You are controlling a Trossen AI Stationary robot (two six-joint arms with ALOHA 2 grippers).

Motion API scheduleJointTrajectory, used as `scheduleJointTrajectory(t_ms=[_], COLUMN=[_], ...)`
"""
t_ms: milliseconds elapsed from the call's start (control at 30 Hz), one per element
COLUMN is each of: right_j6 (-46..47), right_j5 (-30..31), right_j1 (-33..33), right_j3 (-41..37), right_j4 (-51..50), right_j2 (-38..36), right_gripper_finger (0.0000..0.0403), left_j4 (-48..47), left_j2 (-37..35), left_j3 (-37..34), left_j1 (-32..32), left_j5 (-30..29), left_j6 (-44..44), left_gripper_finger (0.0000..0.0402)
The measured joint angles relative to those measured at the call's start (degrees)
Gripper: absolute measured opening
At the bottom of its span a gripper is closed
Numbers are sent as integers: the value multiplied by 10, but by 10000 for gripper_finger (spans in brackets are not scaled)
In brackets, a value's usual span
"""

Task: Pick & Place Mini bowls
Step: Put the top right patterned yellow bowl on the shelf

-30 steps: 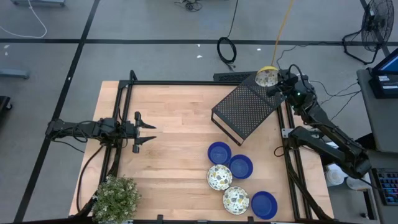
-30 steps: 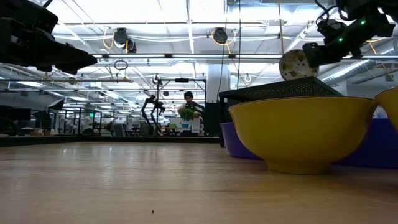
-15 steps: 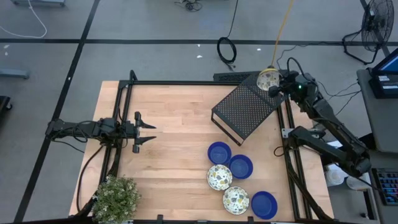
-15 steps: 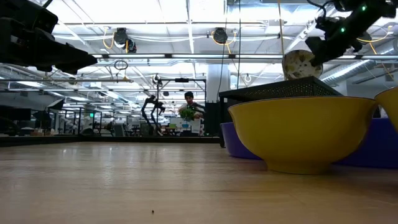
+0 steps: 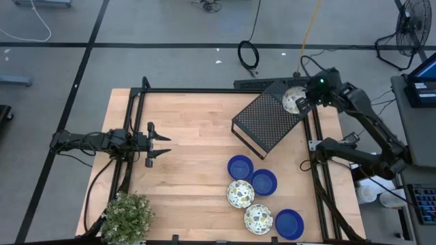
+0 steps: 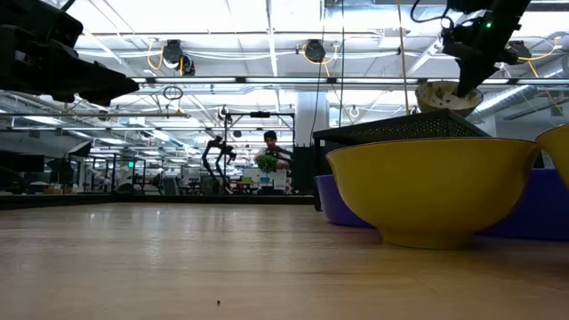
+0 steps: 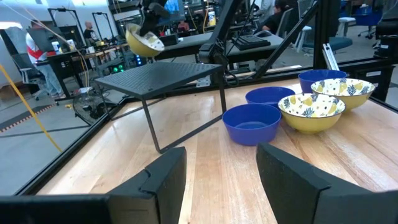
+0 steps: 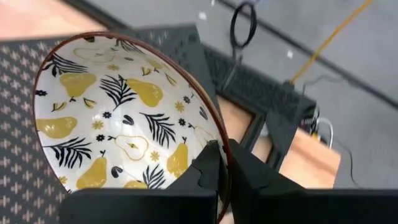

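Note:
My right gripper (image 5: 302, 103) is shut on a cream mini bowl (image 5: 293, 100) painted with yellow pears and dark leaves, over the far right corner of the black perforated box (image 5: 268, 122). Five more mini bowls stand on their bases near the table's near right: three cobalt blue (image 5: 240, 167) (image 5: 263, 182) (image 5: 289, 224) and two cream speckled (image 5: 240, 194) (image 5: 259, 218). My left gripper (image 5: 162, 145) is open, at the table's left side, holding nothing, far from the bowls. My right gripper pinches the cream bowl's rim (image 8: 214, 134), one finger (image 8: 208, 173) inside the bowl and the other outside. The fingers come from above, pointing down. The bowl (image 6: 443, 96) is tilted, mouth partly to the side, close over the box's top; whether it touches the top I cannot tell.
A potted plant (image 5: 127, 214) stands at the near left corner. The box top slopes and stands on thin legs (image 7: 152, 127). Black frame rails (image 5: 319, 170) run along the table's sides. Bare wood lies between my left gripper and the bowls.
My right gripper has carried the cream bowl from beyond the table's far right corner toward the near edge, until it is over the box's far corner. The bowl has tipped from tilted on its side to more nearly mouth up, but is still tilted.

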Motion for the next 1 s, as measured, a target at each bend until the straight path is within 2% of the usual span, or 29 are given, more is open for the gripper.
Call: scheduleJointTrajectory(t_ms=[67,233,300,367,600,800,1000], right_j6=[10,31,39,40,32,23,22], right_j5=[-24,-144,-167,-160,-74,-42,-41], right_j1=[0,2,3,5,5,5,5], right_j3=[3,3,3,3,3,3,3], right_j4=[-20,-57,-55,-54,-47,-43,-42], right_j2=[11,44,54,62,69,70,70], right_gripper_finger=[4,4,4,4,5,19,29], left_j4=[0,0,0,0,0,0,0], left_j2=[0,0,0,0,0,0,0], left_j3=[0,0,0,0,0,0,0], left_j1=[0,0,0,0,0,0,0], left_j5=[0,0,0,0,0,0,0], left_j6=[0,0,0,0,0,0,0], left_gripper_finger=[198,198,198,198,198,198,198])
